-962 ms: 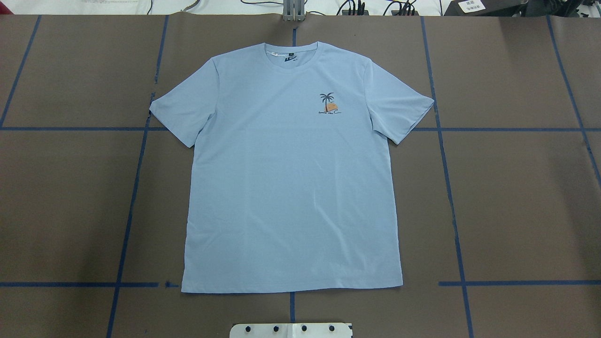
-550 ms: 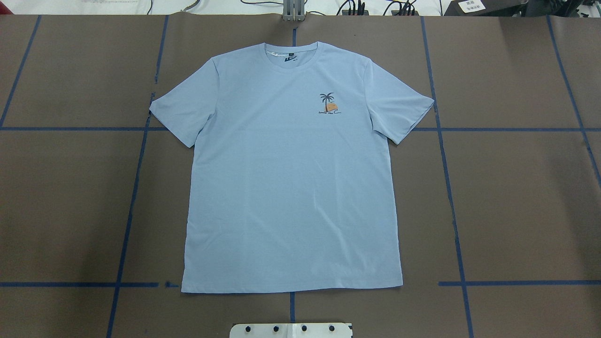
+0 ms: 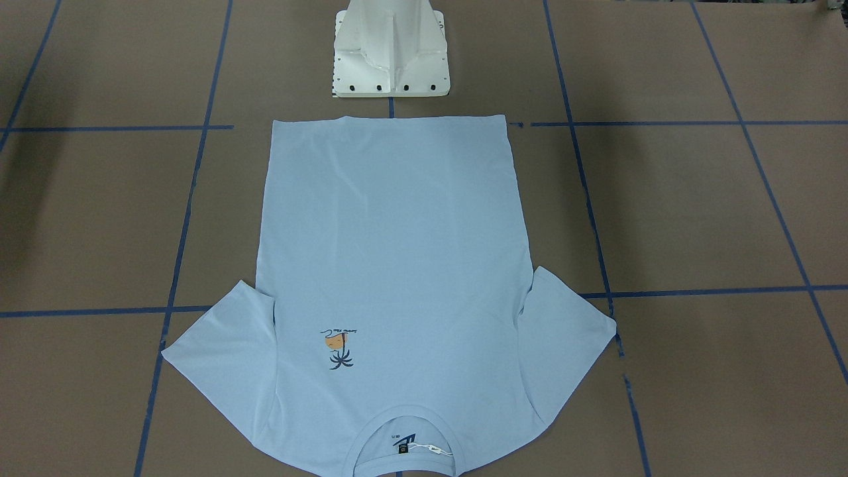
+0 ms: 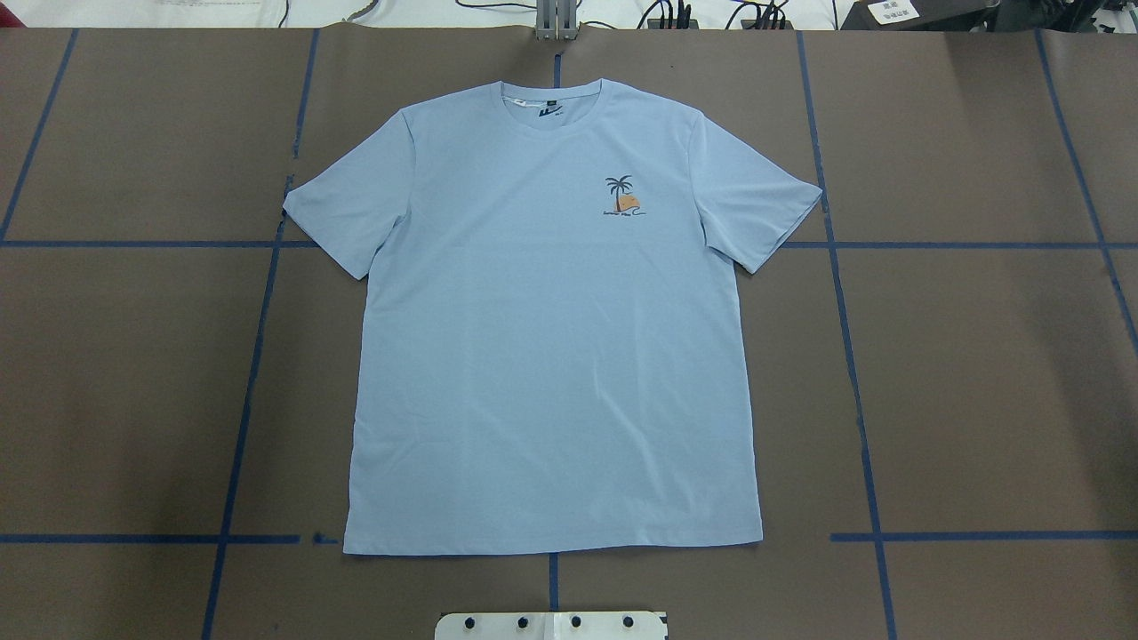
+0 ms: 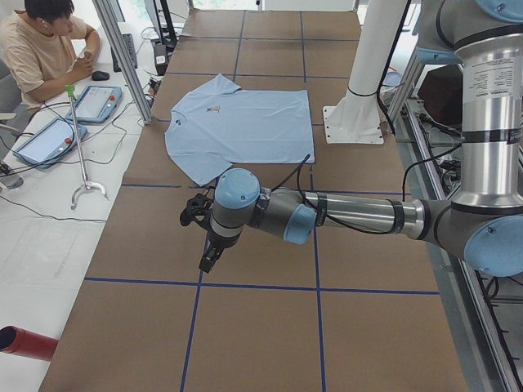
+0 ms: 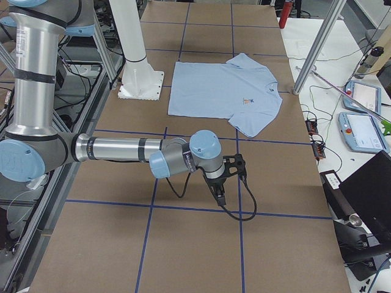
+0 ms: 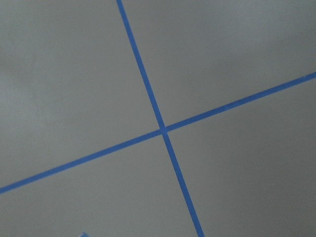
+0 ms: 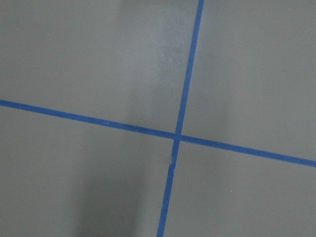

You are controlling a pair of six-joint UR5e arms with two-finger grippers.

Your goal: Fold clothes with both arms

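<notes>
**Entry: 1 T-shirt (image 4: 551, 356), 2 arms.**

**Change:** none in the overhead view over the last 1 second. The outline, both sleeves and the hem lie exactly where they lay. Judgement: folding has not begun, and the 1st grasp is still to come.

**Location:** middle of the brown table (image 4: 978, 373), flat and face up. In the overhead view the collar is at 12 o'clock and the hem at 6 o'clock, just short of the white pedestal base (image 3: 391, 53).

**Appearance:**
- Light blue, thin fabric, nearly free of wrinkles.
- The sleeves are spread toward 10 and 2 o'clock.
- The chest print (image 4: 622, 197), a dark palm over orange, sits at about 1 o'clock from the shirt's middle.
- The neck label (image 4: 544, 110) is dark and sits inside the collar.
- The hem is straight.

**Arms:**
- The left arm (image 5: 351, 214) is stretched low over bare table at the 9 o'clock end, well apart from the shirt.
- The right arm (image 6: 116, 148) is placed likewise at the 3 o'clock end.
- The left gripper (image 5: 206, 263) and the right gripper (image 6: 220, 196) point down over the tape lines (image 4: 240, 427).
- Both grippers show only in the side views, so I cannot tell whether the claws are spread or pressed together.
- Each wrist view shows only 1 tape crossing and no fingers.
</notes>
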